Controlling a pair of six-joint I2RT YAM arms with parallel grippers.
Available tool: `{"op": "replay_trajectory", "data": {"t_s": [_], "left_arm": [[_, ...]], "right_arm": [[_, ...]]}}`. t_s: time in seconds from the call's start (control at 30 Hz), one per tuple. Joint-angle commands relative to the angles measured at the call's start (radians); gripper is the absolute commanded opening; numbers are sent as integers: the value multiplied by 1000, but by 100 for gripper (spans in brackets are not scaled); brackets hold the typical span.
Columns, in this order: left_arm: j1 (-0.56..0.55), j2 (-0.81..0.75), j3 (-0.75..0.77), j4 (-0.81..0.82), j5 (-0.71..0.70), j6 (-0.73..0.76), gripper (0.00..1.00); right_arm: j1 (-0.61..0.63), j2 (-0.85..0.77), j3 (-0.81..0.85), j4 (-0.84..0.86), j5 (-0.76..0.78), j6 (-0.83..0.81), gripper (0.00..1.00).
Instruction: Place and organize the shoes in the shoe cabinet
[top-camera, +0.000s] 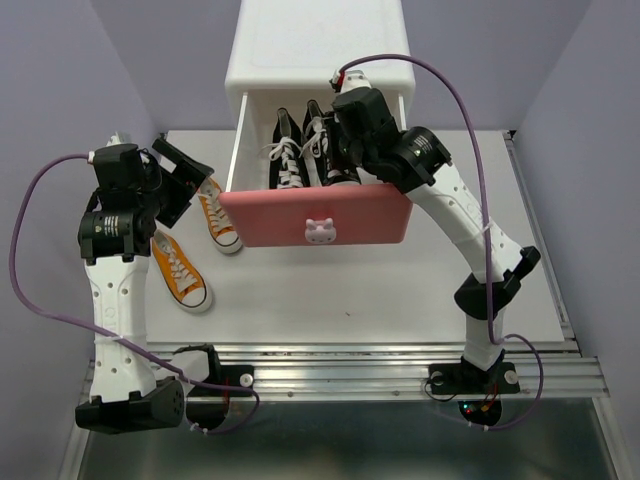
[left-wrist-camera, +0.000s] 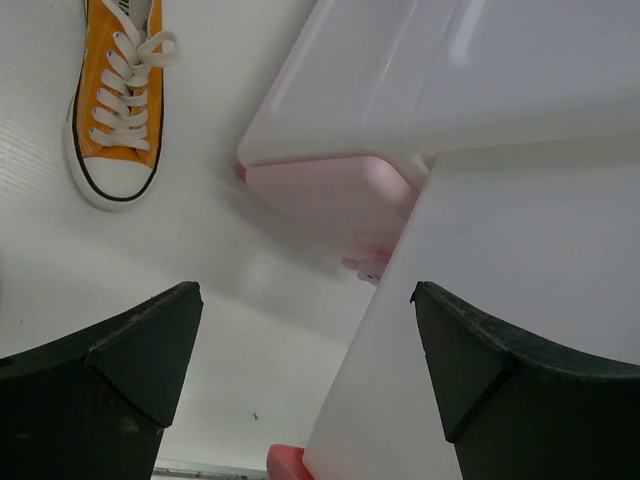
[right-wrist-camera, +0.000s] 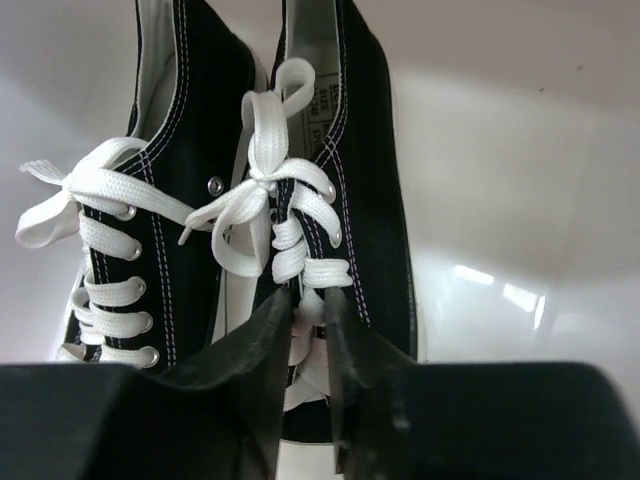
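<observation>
The second black sneaker (right-wrist-camera: 365, 190) lies in the pulled-out upper drawer (top-camera: 360, 215) of the shoe cabinet (top-camera: 318, 45). It sits just beside the first black sneaker (right-wrist-camera: 165, 190), both with toes toward the pink front. The right gripper (right-wrist-camera: 308, 315) reaches down into this drawer, its fingers pressed nearly together on the second sneaker's white laces at the tongue. On the table (top-camera: 350, 300), left of the drawer, one orange sneaker (top-camera: 218, 215) lies just beside the drawer front's corner. The other orange sneaker (top-camera: 178, 268) lies nearer the arm bases. The left gripper (left-wrist-camera: 305, 295) hovers over the table with its fingers spread wide, holding nothing.
</observation>
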Motion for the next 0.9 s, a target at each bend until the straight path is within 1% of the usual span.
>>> {"op": "replay_trajectory", "data": {"t_s": [0.0, 0.17, 0.37, 0.47, 0.53, 0.6, 0.67, 0.7, 0.73, 0.77, 0.8, 0.87], "left_arm": [[6, -26, -12, 35, -11, -2, 99], [6, -27, -9, 13, -19, 12, 99], [6, -50, -23, -2, -34, 13, 99], [6, -55, -23, -14, -36, 15, 99], [6, -57, -29, -19, -34, 15, 99], [6, -61, -32, -20, -36, 13, 99], [6, -67, -40, -22, -36, 10, 99], [6, -69, -40, -22, -37, 10, 99], [6, -72, -41, -22, -37, 9, 99], [5, -70, -41, -23, -39, 10, 99], [6, -72, -43, -23, -37, 9, 99], [6, -72, -54, -20, -33, 3, 99]], "right_arm": [[7, -31, 54, 72, 68, -77, 22], [-2, -58, 58, 87, 184, -198, 17], [-2, -91, -27, 145, 165, -250, 16], [-2, -78, -16, 158, 194, -304, 15], [-12, -59, 11, 153, 130, -345, 15], [-12, -61, 22, 152, 59, -319, 15], [-12, -77, -5, 155, -1, -240, 18], [-12, -87, -22, 159, -48, -215, 26], [-12, -103, -51, 176, -70, -189, 36], [-12, -108, -56, 185, -88, -151, 51], [-12, -113, -54, 197, -142, -135, 68], [-12, -105, -22, 222, -184, -83, 78]]}}
